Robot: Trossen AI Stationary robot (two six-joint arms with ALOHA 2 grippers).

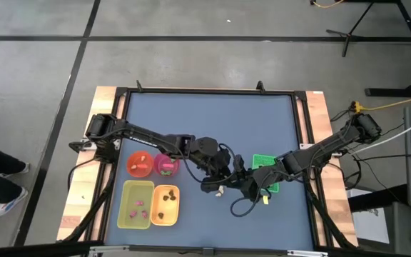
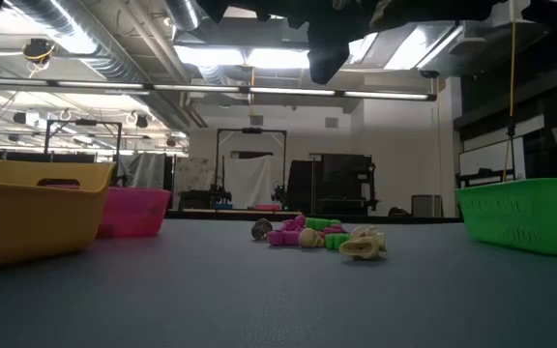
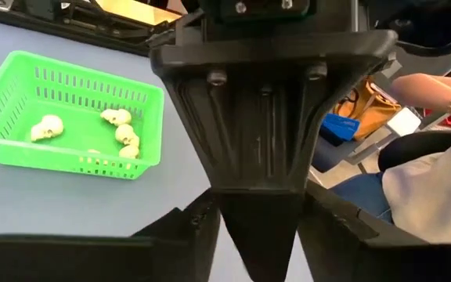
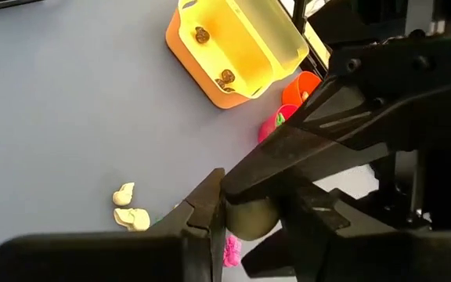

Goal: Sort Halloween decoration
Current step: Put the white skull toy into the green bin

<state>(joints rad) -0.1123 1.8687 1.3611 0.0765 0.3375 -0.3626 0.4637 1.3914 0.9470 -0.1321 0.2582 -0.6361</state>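
Over the table (image 1: 212, 121) in the high view, the left gripper (image 1: 216, 180) and right gripper (image 1: 250, 187) meet nose to nose beside the green tray (image 1: 261, 160). At table height, unsorted trinkets (image 2: 322, 235) lie heaped mid-table; the left wrist view shows cream skulls (image 3: 116, 117) already in the green tray, and the left fingers are partly open. The right wrist view shows the right fingers pinching a cream trinket (image 4: 249, 218): sorting appears mid-piece, and the next move calls for carrying it over the green tray and letting go.
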